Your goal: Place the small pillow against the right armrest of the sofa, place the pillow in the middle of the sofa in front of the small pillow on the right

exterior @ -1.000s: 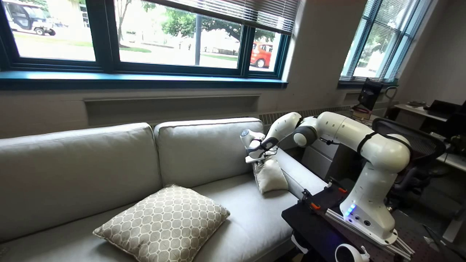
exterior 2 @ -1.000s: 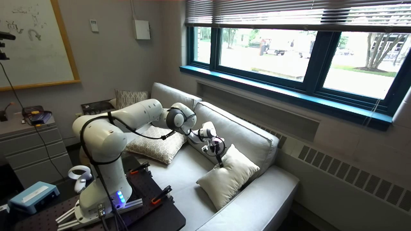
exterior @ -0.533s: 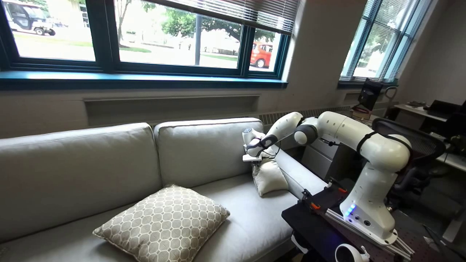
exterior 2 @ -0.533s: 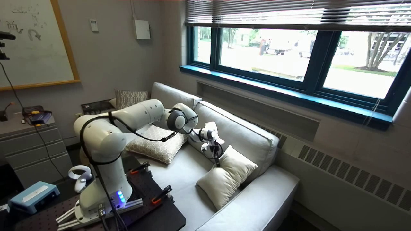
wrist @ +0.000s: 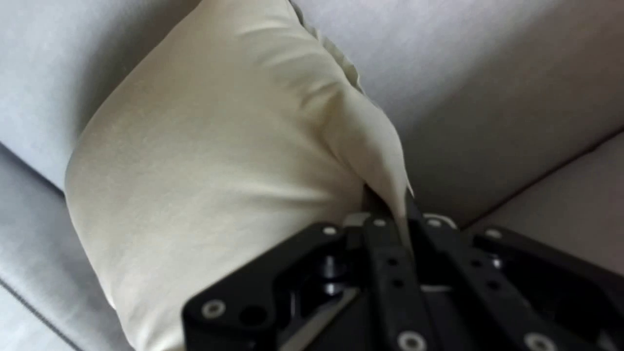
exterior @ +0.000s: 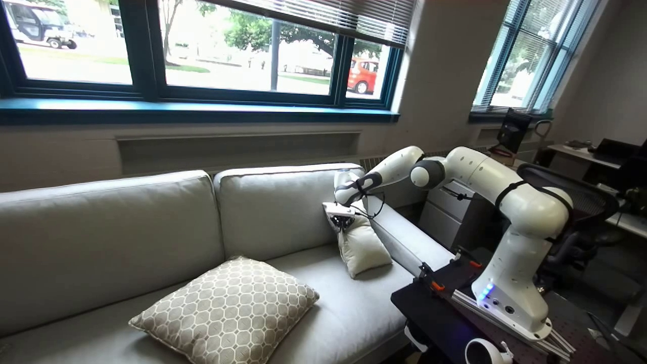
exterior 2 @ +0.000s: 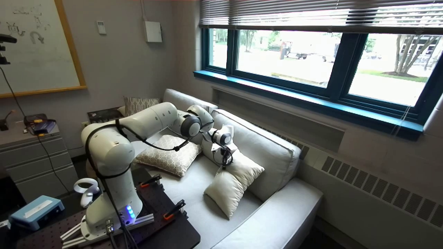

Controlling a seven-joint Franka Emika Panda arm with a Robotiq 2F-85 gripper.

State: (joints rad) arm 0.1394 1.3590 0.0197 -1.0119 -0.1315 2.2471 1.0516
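The small pillow [wrist: 204,170], plain off-white, fills much of the wrist view. My gripper [wrist: 392,201] is shut on a fold of its edge, and creases run out from the pinch. In both exterior views the gripper [exterior: 342,226] is at the upper side of this pillow [exterior 2: 225,192], which leans tilted above the seat. A strip of seat shows between the pillow and the right armrest [exterior 2: 277,218]. On the sofa [exterior: 283,212], the larger lattice-patterned pillow [exterior: 232,308] lies flat around the middle, apart from the small one. The fingertips are partly hidden in fabric.
The sofa's back cushion [exterior 2: 256,138] rises close behind the gripper. The robot's black table [exterior: 429,303], with orange-tipped clamps [exterior 2: 174,209], stands at the sofa's front. Another patterned cushion [exterior 2: 140,105] is in the far corner. Cables hang from the arm.
My fingers have closed on the small pillow, creasing it. The pillow has since shifted with the gripper away from the right armrest, toward the sofa's middle. The patterned pillow has not moved.
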